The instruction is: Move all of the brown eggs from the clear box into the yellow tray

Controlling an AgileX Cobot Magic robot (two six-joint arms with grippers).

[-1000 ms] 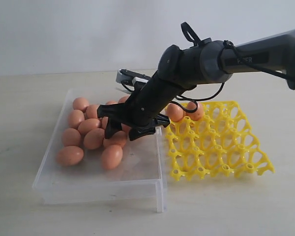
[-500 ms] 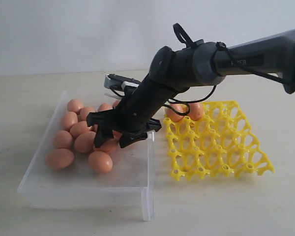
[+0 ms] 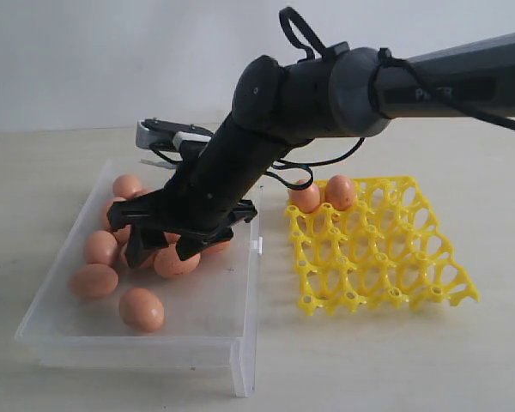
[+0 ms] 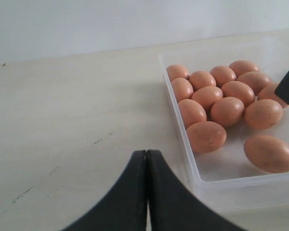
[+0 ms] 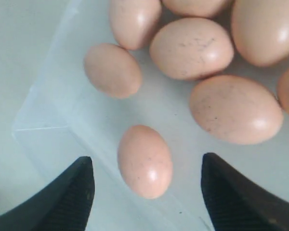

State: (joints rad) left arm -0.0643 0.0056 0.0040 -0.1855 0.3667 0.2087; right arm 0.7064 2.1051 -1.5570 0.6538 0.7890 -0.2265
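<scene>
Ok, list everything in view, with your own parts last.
Eggs in box: about fourteen, brown, clustered inside the clear box.
Eggs in tray: two, brown, side by side in the far corner cups.
Box: one, clear plastic, on the table, left of the tray in the exterior view.
Tray: one, yellow, on the table beside the box.
Table: one, pale beige, under everything.
Right arm: one, black and grey, reaching over the box.
Right hand: one, black, open, low over the boxed eggs.
Left hand: one, black, shut, above bare table beside the box.
</scene>
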